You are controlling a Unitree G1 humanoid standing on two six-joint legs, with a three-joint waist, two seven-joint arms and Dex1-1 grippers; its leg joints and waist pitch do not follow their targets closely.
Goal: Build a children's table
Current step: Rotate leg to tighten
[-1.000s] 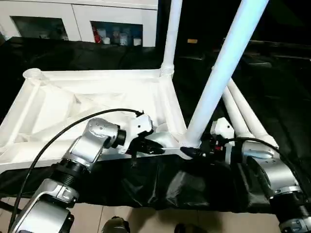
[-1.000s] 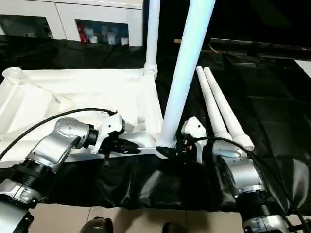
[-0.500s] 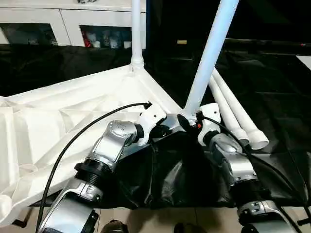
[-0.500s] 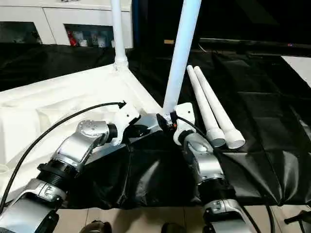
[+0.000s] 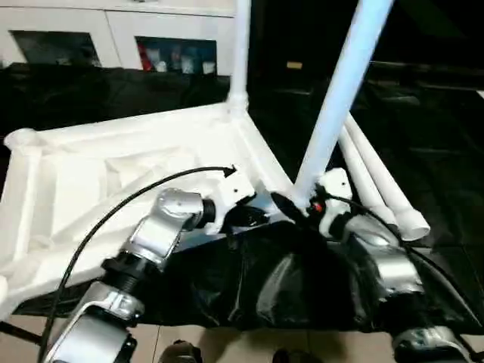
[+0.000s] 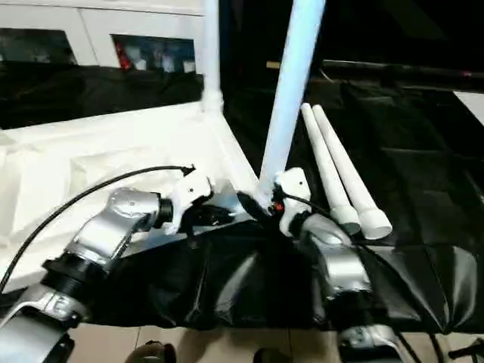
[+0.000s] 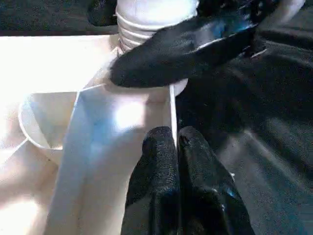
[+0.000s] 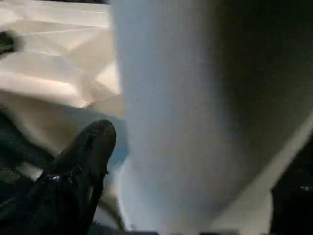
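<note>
At the near edge of the work surface, a black cloth hangs in folds over the front, and both silver forearms reach forward across it. A black cable arcs along the left forearm to its wrist. The left gripper sits on the thin white wall of the tabletop just short of the near corner; its two black fingers are pressed together with the wall's edge pinched between them. The right gripper comes in from the other side of that same corner and is closed around the base of the near leg, one black finger lying across the ribbed collar where the tube enters the corner socket. The two grippers nearly meet at this corner.

The tabletop lies upside down on the cloth, ribbed underside up, its white braces running diagonally. The near leg leans slightly to the right as it rises. Beyond it, a second leg stands upright in the far corner socket. To the right, two loose legs lie side by side on the cloth, touching each other, open ends toward the robot. At the back, white cabinets with glass doors hold small items too blurred to identify.
</note>
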